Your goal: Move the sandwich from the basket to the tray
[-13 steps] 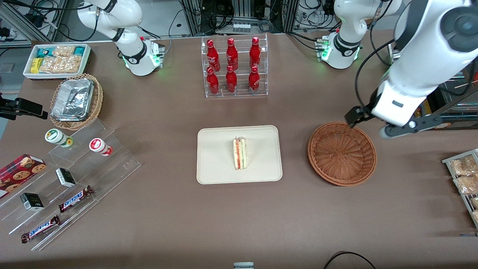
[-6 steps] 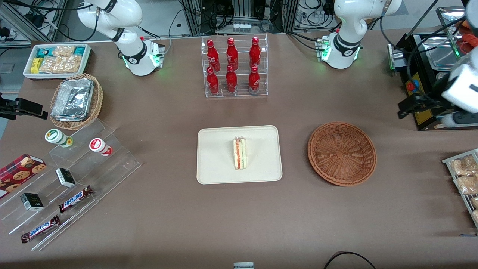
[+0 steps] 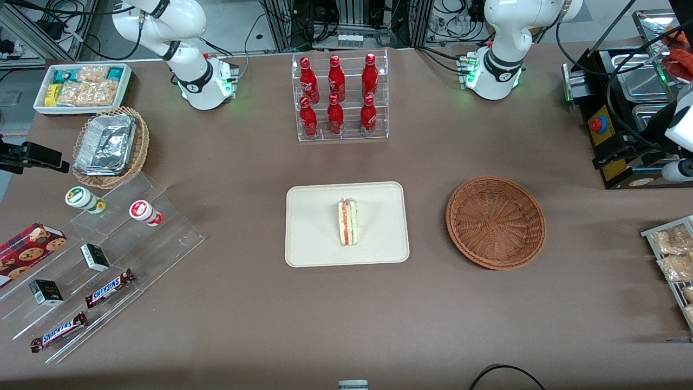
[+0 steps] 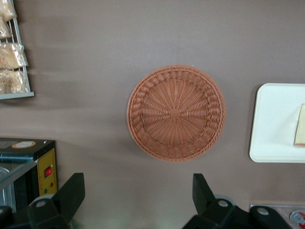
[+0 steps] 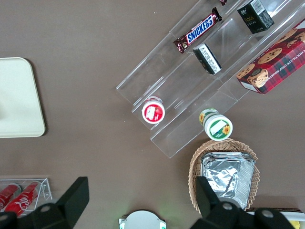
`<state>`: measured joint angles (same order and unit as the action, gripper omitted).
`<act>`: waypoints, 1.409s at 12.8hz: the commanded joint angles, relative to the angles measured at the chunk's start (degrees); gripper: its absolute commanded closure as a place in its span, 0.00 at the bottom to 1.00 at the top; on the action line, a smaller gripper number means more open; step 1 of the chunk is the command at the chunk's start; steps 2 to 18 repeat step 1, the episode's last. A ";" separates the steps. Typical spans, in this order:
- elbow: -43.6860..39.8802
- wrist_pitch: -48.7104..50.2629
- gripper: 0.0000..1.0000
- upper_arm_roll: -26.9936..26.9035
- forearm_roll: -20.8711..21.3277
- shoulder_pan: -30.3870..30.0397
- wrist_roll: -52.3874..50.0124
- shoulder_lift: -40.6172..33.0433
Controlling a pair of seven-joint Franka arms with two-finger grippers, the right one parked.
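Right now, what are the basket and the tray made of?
The basket looks like woven wicker, reddish-brown and matte: strands fan out from its middle to a braided rim. The tray looks like smooth cream plastic or pressed fibre, I can't tell which; it's flat with a low rim, and the sandwich sits on it. The gripper hangs open above the table, beside the basket.

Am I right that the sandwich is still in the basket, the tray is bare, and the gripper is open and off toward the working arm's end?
No. The front view shows the sandwich on the tray; the basket is empty. The gripper is indeed open and off toward that end.
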<state>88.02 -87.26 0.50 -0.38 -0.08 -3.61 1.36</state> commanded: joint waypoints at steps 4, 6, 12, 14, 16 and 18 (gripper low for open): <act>-0.22 1.65 0.00 -1.12 0.12 1.57 1.24 -1.19; -0.22 1.65 0.00 -1.12 0.12 1.57 1.24 -1.19; -0.22 1.65 0.00 -1.12 0.12 1.57 1.24 -1.19; -0.22 1.65 0.00 -1.12 0.12 1.57 1.24 -1.19; -0.22 1.65 0.00 -1.12 0.12 1.57 1.24 -1.19; -0.22 1.65 0.00 -1.12 0.12 1.57 1.24 -1.19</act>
